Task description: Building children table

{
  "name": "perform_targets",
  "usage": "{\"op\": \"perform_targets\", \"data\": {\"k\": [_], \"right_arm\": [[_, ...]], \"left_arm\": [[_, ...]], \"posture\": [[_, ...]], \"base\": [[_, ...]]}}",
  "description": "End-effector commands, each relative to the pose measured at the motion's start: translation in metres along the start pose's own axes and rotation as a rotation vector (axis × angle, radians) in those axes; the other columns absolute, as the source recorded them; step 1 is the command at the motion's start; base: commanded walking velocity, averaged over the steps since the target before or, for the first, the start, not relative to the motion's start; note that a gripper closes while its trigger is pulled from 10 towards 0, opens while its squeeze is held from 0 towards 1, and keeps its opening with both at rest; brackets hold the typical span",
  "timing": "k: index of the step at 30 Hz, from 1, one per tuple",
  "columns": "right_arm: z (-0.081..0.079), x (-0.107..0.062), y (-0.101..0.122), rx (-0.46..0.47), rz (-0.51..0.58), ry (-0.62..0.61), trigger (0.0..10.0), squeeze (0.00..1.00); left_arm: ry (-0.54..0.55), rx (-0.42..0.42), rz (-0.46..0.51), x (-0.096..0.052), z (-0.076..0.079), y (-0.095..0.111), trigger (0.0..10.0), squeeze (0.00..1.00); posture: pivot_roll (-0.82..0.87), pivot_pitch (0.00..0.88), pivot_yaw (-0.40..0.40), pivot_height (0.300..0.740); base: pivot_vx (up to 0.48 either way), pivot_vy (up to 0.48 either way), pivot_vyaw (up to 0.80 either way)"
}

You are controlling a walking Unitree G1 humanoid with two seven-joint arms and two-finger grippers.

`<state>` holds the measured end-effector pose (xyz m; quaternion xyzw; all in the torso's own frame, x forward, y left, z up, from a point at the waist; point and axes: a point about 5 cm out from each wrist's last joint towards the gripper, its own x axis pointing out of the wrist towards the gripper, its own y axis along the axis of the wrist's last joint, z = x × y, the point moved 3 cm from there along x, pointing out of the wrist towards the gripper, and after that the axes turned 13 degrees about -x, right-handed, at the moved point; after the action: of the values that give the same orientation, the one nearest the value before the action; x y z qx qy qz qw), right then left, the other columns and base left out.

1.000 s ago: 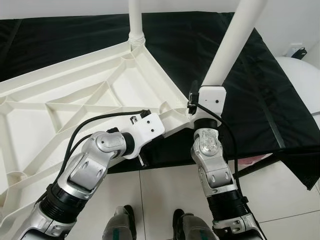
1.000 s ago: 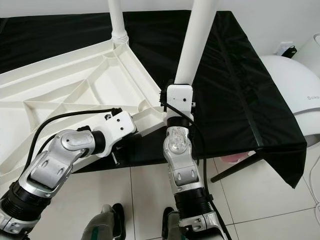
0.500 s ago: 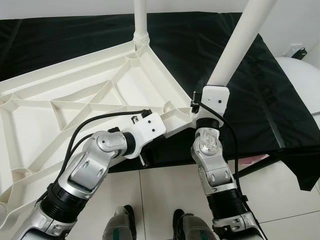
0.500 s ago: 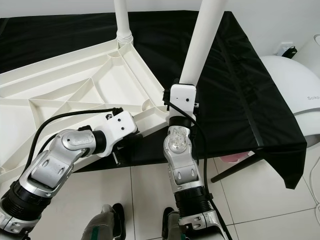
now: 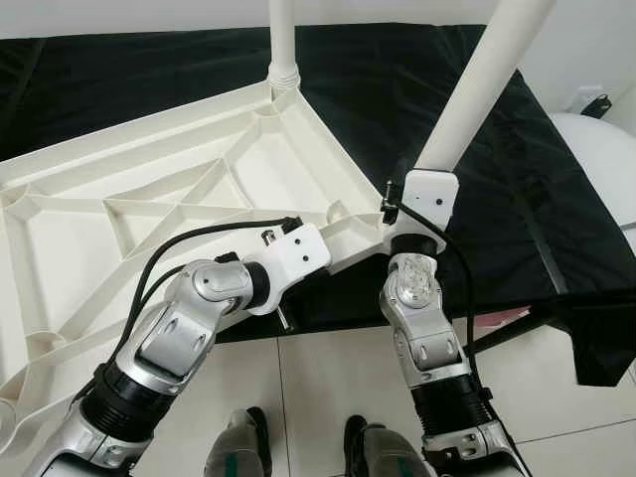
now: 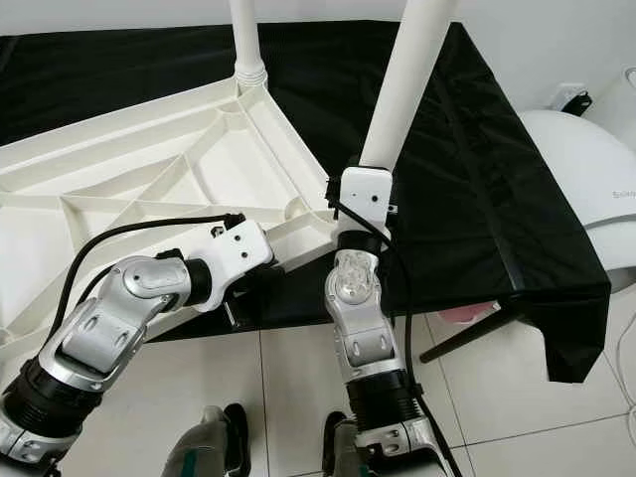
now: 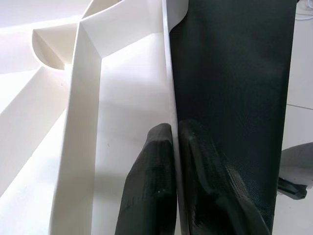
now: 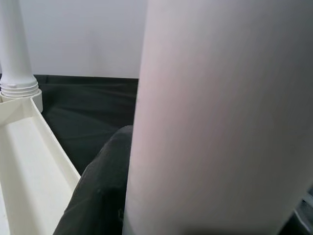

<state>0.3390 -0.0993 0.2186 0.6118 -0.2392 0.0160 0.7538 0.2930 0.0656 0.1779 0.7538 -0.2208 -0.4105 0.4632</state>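
Nearest the robot, left gripper (image 7: 172, 161) pinches the near rim of the upturned white tabletop (image 5: 149, 189), one finger (image 7: 151, 181) inside the rim wall, the other outside against the black cloth (image 5: 556, 159). So it's clamped on the tabletop edge, acting as the anchor.

Just beside that, at the tabletop's near corner: right gripper (image 8: 105, 188) is around the lower end of a loose white leg (image 5: 475, 89). One dark finger wraps the tube in the right wrist view; the other side is hidden, so full closure can't be confirmed (it carries the leg, so I'd judge it gripped).

Leg's long axis stands about upright. Its foot end sits right at the near corner, whose socket is hidden behind the wrist.

Far corner of the tabletop: fitted leg (image 5: 283, 40) already stands upright in its collar.

Key relation: the leg is already about upright, parallel to the fitted one, ready for pressing into the corner. Right arm does that; left just braces.
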Motion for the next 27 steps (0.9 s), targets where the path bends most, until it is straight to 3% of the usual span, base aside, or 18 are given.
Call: {"op": "perform_targets", "data": {"k": [1, 27], "right_arm": [[0.0281, -0.0013, -0.0390, -0.047, -0.168, -0.137, 10.0, 0.00], [0.0308, -0.0013, -0.0421, -0.020, -0.190, -0.162, 10.0, 0.00]], "left_arm": [[0.061, -0.008, -0.045, -0.0053, -0.0121, -0.0088, 10.0, 0.00], [0.061, -0.004, -0.044, -0.0052, -0.0137, -0.0072, 10.0, 0.00]], "posture": [[-0.09, 0.247, -0.001, 0.740], [-0.09, 0.244, 0.002, 0.740]], "base": [[0.000, 0.000, 0.00], [0.000, 0.000, 0.00]]}}
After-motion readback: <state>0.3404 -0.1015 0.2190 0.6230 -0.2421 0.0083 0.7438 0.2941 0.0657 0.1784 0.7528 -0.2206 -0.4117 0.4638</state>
